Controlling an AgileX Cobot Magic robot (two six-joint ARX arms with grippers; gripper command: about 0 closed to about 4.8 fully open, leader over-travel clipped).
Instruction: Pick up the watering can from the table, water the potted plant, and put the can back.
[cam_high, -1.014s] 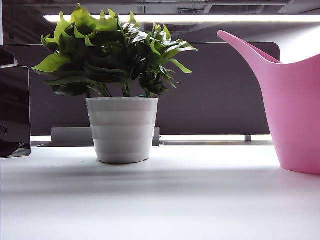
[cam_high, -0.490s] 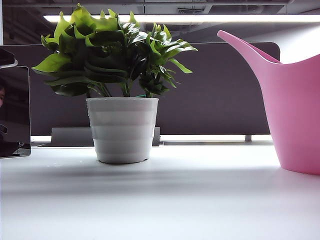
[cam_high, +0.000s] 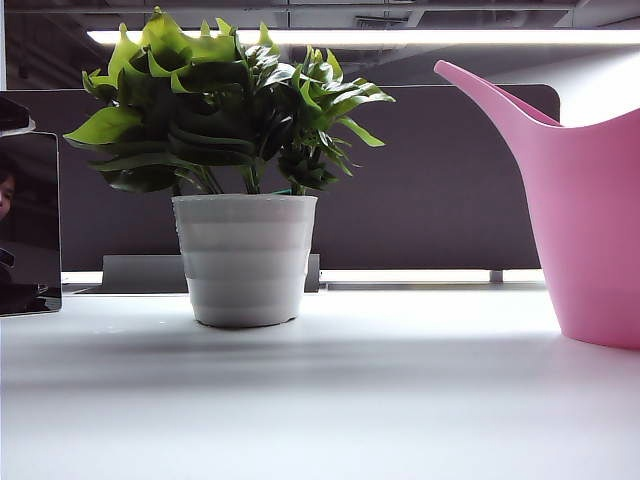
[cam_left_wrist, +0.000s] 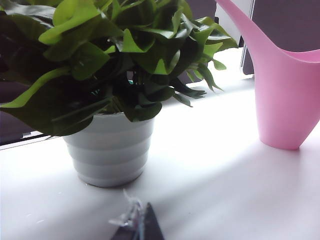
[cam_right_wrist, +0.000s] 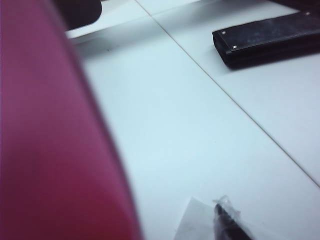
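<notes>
**Can untouched, right jaws wide beside it**

The wide matte white table (cam_high: 330, 400) carried everything. The smooth pink plastic watering can (cam_high: 590, 220) stood upright, well to the right of the bushy green plant in its ribbed white pot (cam_high: 245, 260). It was exactly where it had stood a second earlier, so I judged the lift not yet begun. My right gripper (cam_right_wrist: 225, 220) hung farther from that plant, close beside the can, jaws spread wide and empty. My left gripper (cam_left_wrist: 136, 222) sat near the plant's pot; its jaws were shut.

Watering can (cam_high: 590, 210) right of potted plant (cam_high: 240, 170)
</notes>
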